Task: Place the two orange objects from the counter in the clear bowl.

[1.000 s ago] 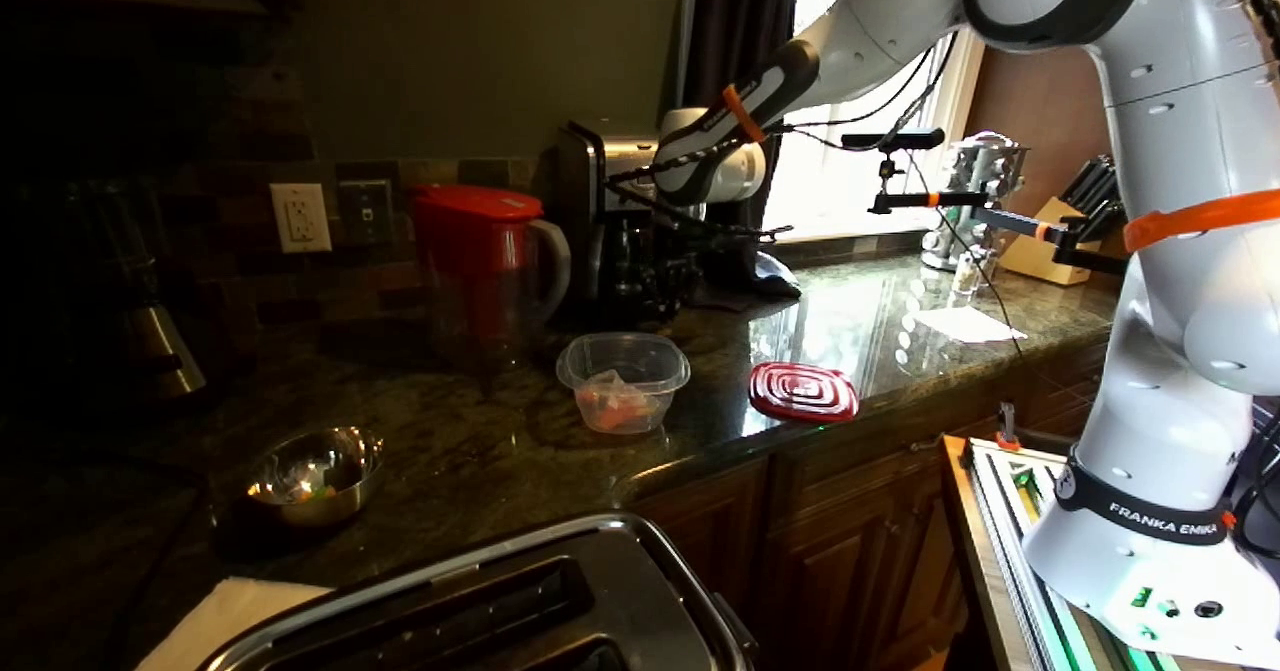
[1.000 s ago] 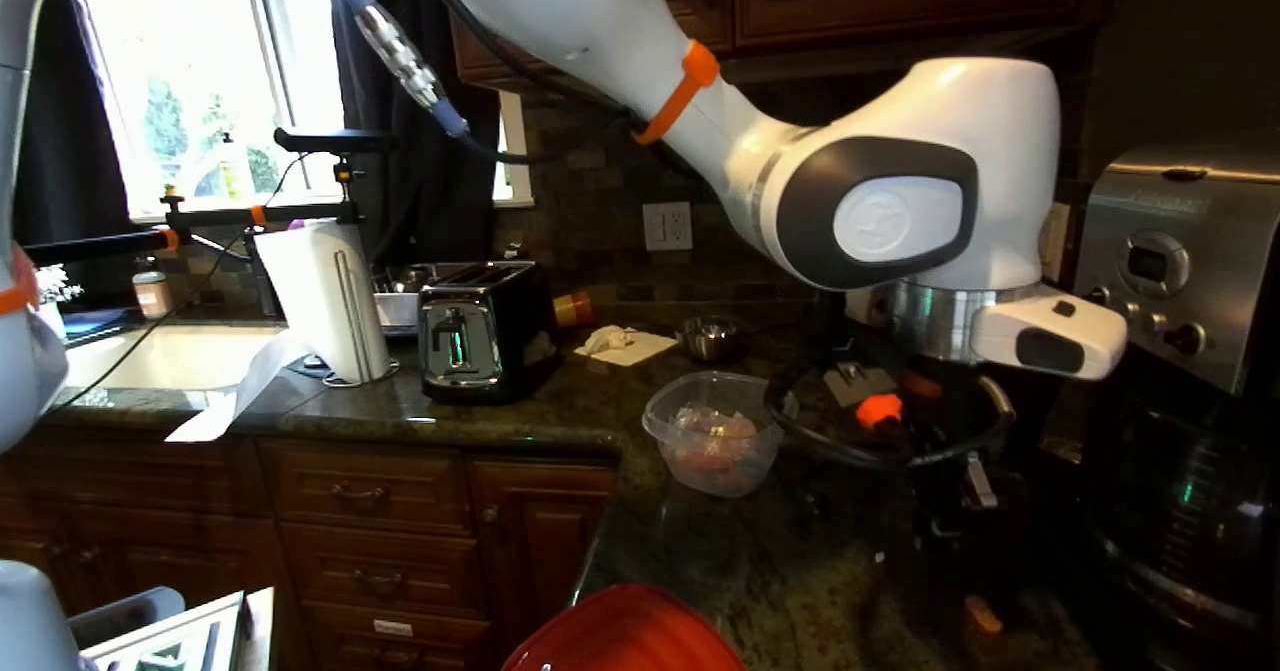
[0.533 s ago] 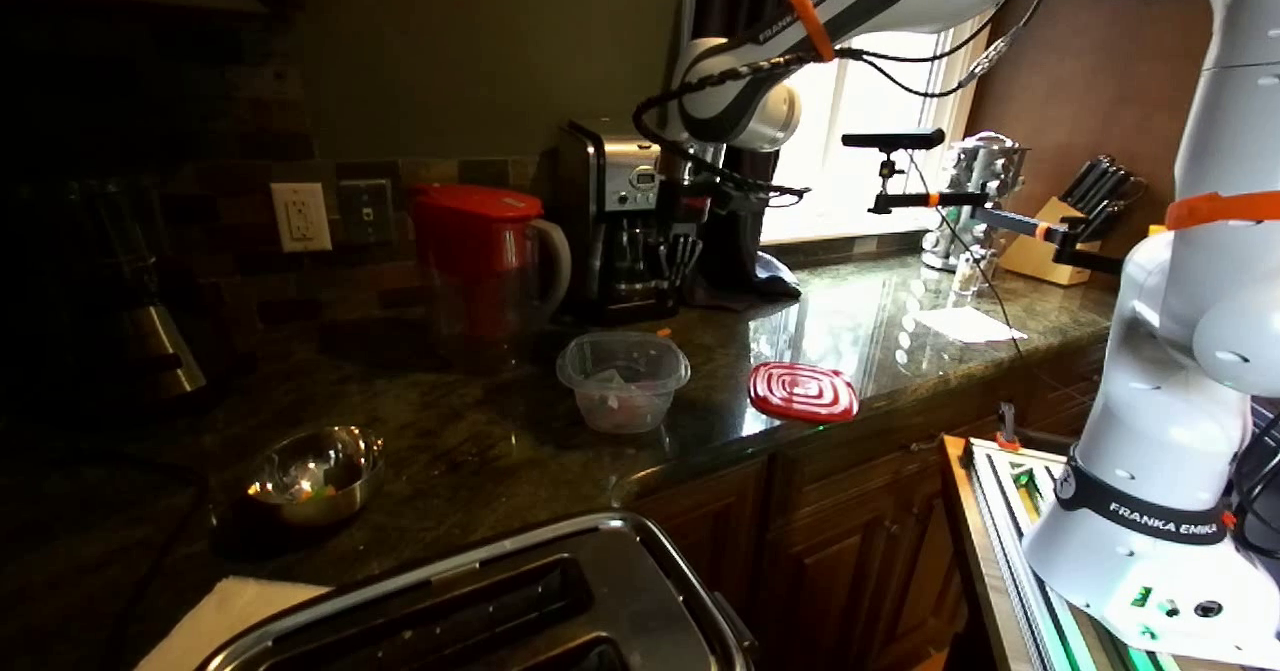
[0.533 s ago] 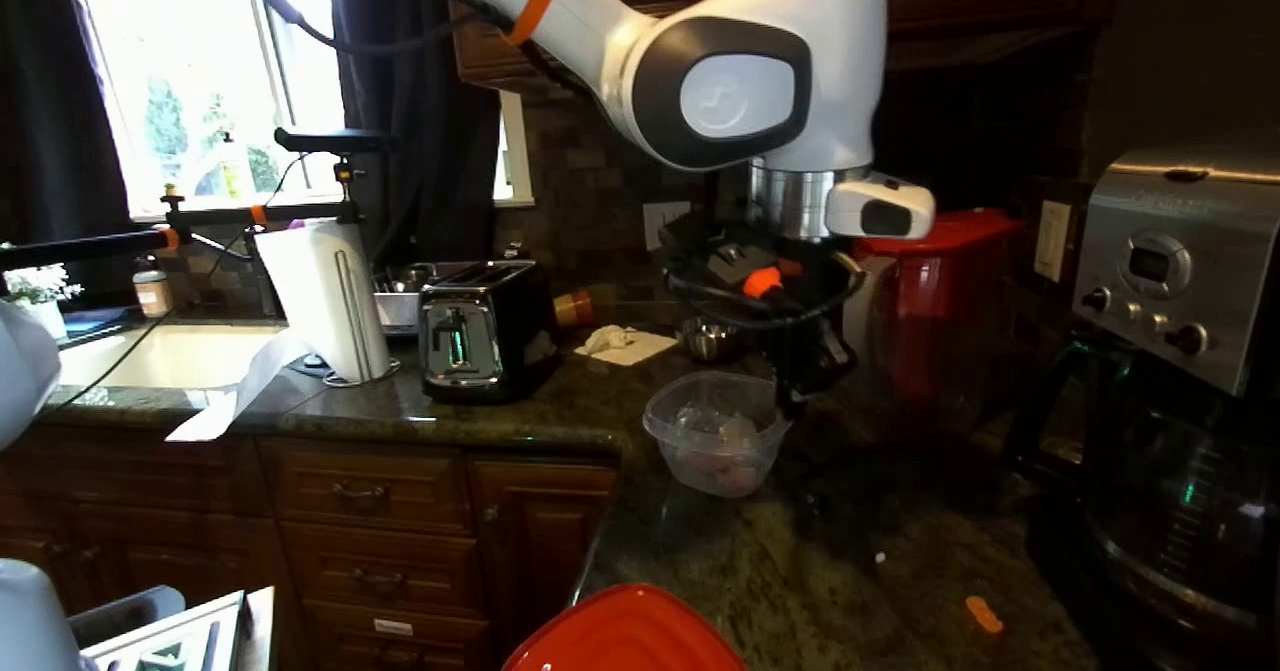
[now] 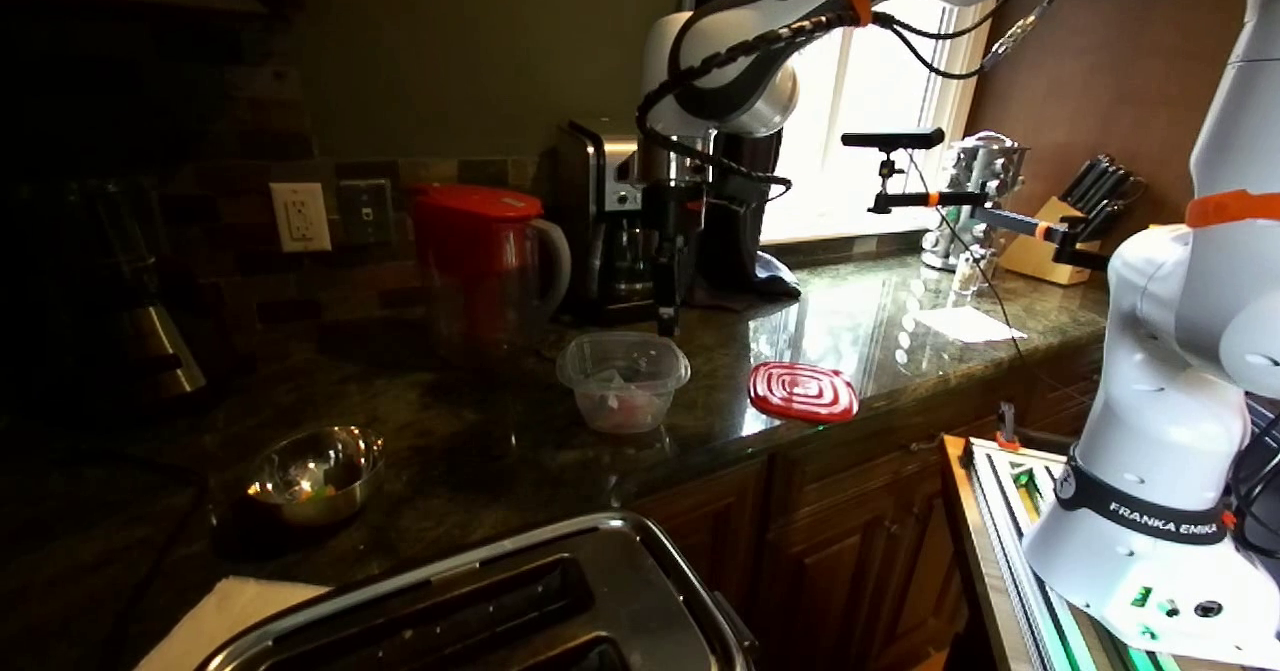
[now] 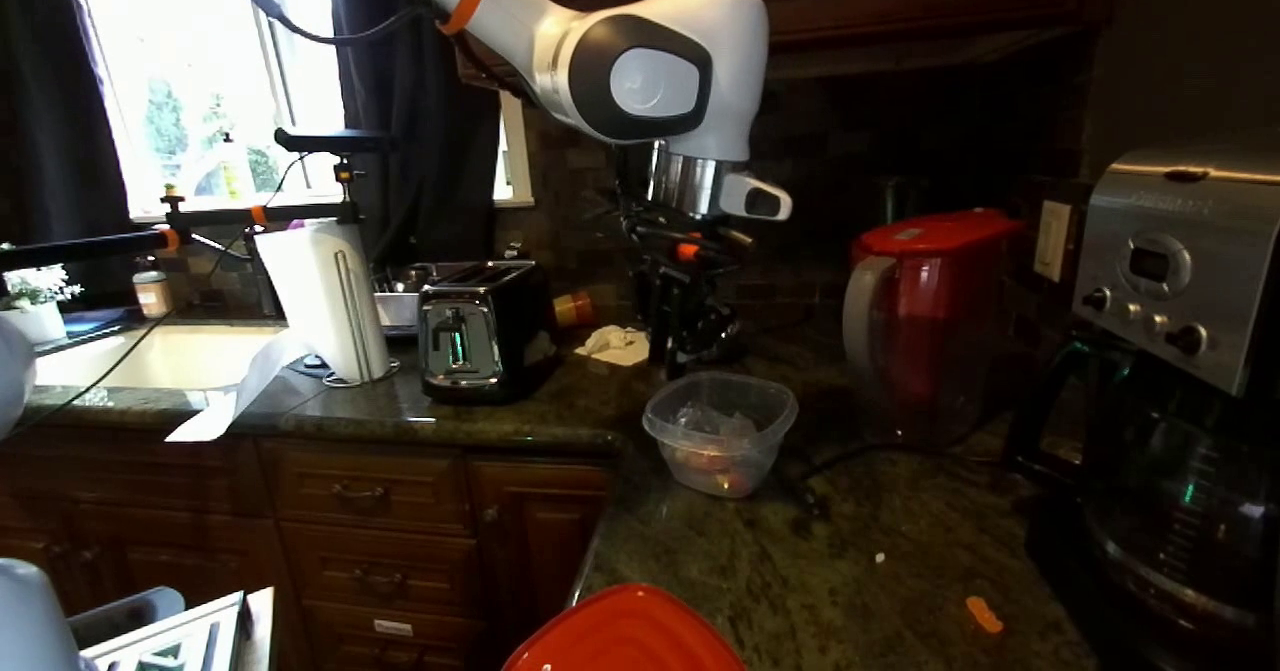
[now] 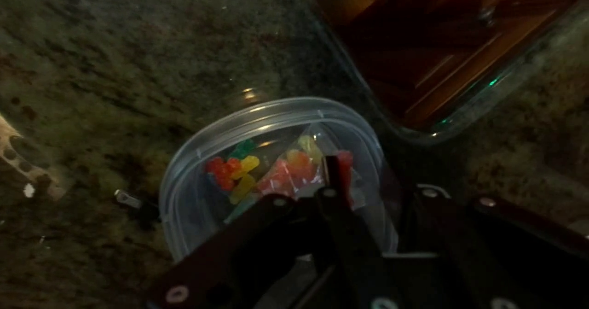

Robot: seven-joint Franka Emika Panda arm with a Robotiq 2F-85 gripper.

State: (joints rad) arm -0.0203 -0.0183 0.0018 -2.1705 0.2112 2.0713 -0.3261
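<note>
The clear bowl (image 6: 720, 441) stands on the dark speckled counter (image 6: 840, 591); it also shows in an exterior view (image 5: 622, 381) and the wrist view (image 7: 188, 166). It holds coloured gummy pieces and a crinkled clear bag. A small orange object (image 6: 983, 614) lies on the counter near the coffee maker. I make out only one small orange object on the counter. My gripper (image 7: 366, 182) is above the bowl, fingers down, with a gap between the fingers. One finger overlaps the bowl's contents, the other lies past its wall. The gripper is dark in both exterior views (image 5: 667, 316) (image 6: 675, 351).
A red lid (image 6: 625, 636) lies at the counter edge. A red pitcher (image 6: 930, 321) and a coffee maker (image 6: 1180, 271) stand near the wall. A metal bowl (image 5: 315, 476) and toaster (image 6: 480, 331) are further along. A black cable (image 6: 815, 491) lies beside the bowl.
My gripper has moved from beside the coffee maker, above the counter, across to over the clear bowl. The orange object and the bowl have stayed in place.
</note>
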